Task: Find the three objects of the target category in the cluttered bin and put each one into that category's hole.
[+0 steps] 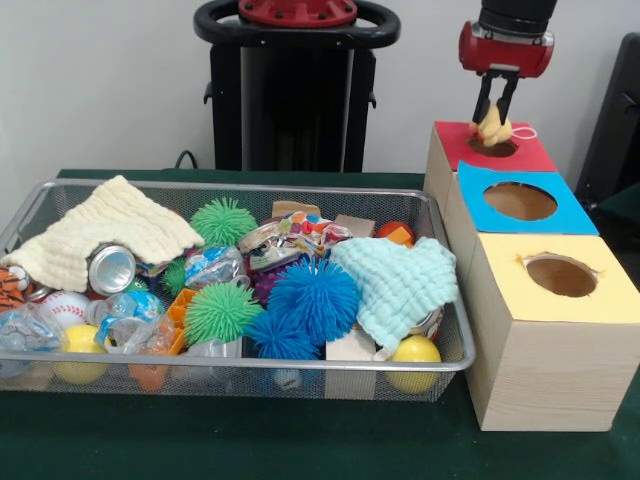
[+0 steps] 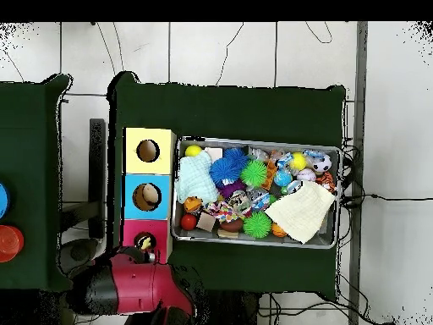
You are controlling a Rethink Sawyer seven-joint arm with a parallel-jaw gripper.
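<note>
Much of the wire bin's (image 1: 445, 290) contents lay buried under a cream cloth (image 1: 105, 235) and a pale mint cloth (image 1: 398, 282), and the arm's upper part was cut off by the frame. The gripper (image 1: 494, 124) hung directly above the red box's hole (image 1: 493, 147), its fingers clenched on a small yellowish object (image 1: 491, 128) too indistinct to identify, just touching the hole's rim.

Plain pale wall (image 1: 100, 90) behind. Table under dark green cloth (image 2: 228, 110). Floor of light tiles (image 2: 220, 51) with dark joints; black cables (image 2: 372, 199) trail across it.
</note>
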